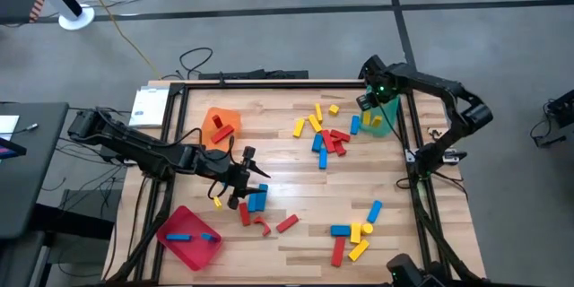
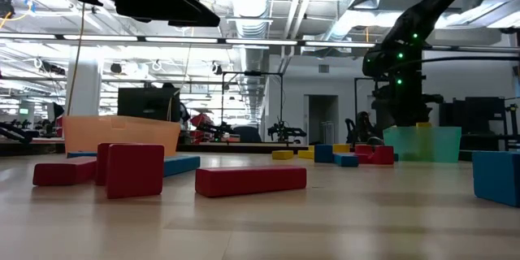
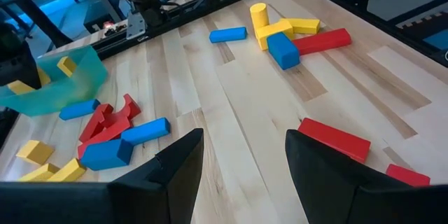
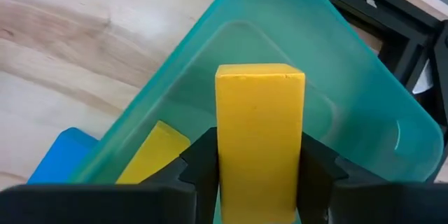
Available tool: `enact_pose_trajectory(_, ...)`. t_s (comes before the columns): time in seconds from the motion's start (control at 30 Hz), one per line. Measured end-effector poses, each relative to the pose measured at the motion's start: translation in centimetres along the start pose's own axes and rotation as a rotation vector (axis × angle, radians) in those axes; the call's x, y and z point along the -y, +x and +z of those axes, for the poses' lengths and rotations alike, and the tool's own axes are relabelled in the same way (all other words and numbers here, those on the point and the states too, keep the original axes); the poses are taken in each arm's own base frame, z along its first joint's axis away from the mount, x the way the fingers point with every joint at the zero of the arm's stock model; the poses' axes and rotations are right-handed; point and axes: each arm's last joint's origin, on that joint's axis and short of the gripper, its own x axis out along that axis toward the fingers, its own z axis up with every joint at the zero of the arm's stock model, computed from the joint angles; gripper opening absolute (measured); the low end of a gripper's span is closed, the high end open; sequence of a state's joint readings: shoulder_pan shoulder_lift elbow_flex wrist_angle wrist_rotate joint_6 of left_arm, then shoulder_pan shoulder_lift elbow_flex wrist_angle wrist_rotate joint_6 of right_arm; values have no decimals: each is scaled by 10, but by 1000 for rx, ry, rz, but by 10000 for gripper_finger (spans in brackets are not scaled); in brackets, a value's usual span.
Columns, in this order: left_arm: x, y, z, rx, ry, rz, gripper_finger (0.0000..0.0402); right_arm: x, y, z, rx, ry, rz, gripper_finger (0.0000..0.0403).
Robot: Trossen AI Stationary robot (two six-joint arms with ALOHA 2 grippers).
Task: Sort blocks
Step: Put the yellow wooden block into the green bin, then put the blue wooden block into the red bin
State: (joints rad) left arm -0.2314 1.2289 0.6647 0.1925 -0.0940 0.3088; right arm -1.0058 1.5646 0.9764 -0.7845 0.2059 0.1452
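Observation:
My right gripper [image 4: 259,171] hangs at the table's far right over the green tray [image 1: 384,126], shut on a yellow block [image 4: 259,126]. Another yellow block [image 4: 155,154] lies inside the tray, and a blue block [image 4: 59,157] lies just outside its wall. My left gripper [image 3: 241,175] stands open over the table's left middle [image 1: 244,184], with nothing between its fingers. Blue, red and yellow blocks [image 1: 256,202] lie on the wood just below it. My right gripper pinches the yellow block by its two opposite long sides [image 4: 222,147] between its two fingers [image 4: 199,164]. The fingers come from above, pointing steeply down, and lie along the block. The block sticks out past the fingertips, clear above the green tray's inside [image 4: 336,77].
An orange tray [image 1: 220,126] with red blocks stands at the far left, and a red tray [image 1: 190,238] with blue blocks at the near left. Loose blocks lie in a pile at the middle [image 1: 325,136] and in a group at the near right [image 1: 356,233].

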Motion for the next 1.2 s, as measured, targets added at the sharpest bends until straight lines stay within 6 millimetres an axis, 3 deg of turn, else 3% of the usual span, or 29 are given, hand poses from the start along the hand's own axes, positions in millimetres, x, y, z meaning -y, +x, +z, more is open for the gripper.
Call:
enact_pose_trajectory(0.37, 0, 0, 0, 0, -7, 0, 198, 0, 0, 0, 0, 5, 0, 207)
enact_pose_trajectory(0.8, 0, 0, 0, 0, -7, 0, 198, 0, -2, 0, 7, 6, 1, 211)
enact_pose_trajectory(1.0, 0, 0, 0, 0, -16, 0, 198, 4, -19, -2, 76, 20, 12, 211)
enact_pose_trajectory(1.2, 0, 0, 0, -2, -31, 6, 198, 5, -56, -12, 209, 16, 42, 211)
